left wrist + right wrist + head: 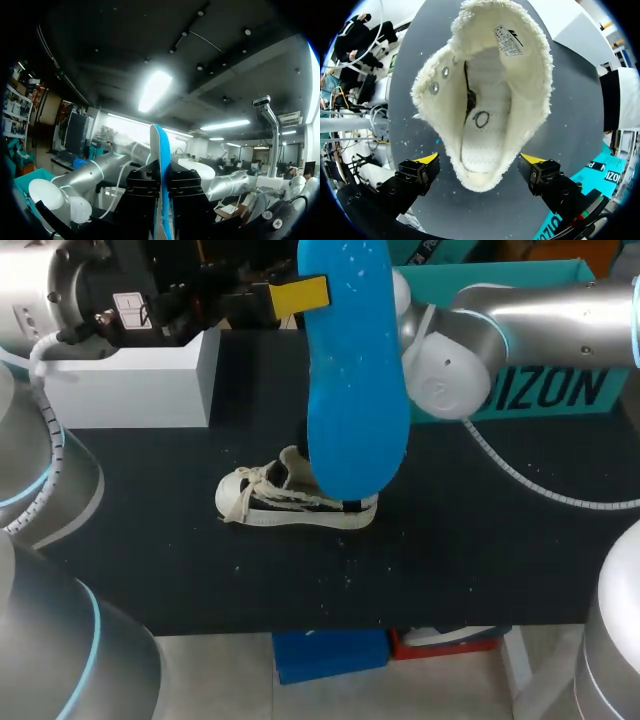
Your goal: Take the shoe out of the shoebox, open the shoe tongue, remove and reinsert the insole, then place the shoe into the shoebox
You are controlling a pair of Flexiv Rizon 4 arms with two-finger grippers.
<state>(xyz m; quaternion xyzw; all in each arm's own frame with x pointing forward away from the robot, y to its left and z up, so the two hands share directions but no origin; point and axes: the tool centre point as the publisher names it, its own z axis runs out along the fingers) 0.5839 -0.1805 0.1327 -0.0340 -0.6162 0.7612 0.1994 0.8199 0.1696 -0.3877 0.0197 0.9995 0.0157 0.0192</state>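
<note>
A blue insole (355, 380) hangs upright high above the table, and my left gripper (300, 295) is shut on its upper edge. In the left wrist view the insole's thin edge (161, 165) stands clamped between the black fingers of the left gripper (162, 175). A cream canvas shoe (290, 502) lies on the black table, toe to the left. The right wrist view looks straight down into the shoe's (485, 100) wide mouth. My right gripper (480, 162) is open, one yellow tip on either side of the heel. In the head view the insole hides it.
A white shoebox (130, 380) stands at the back left of the black table (480, 540). My right arm (450, 360) reaches in from the right, with its cable trailing across the table. A teal box (560, 390) stands at the back right.
</note>
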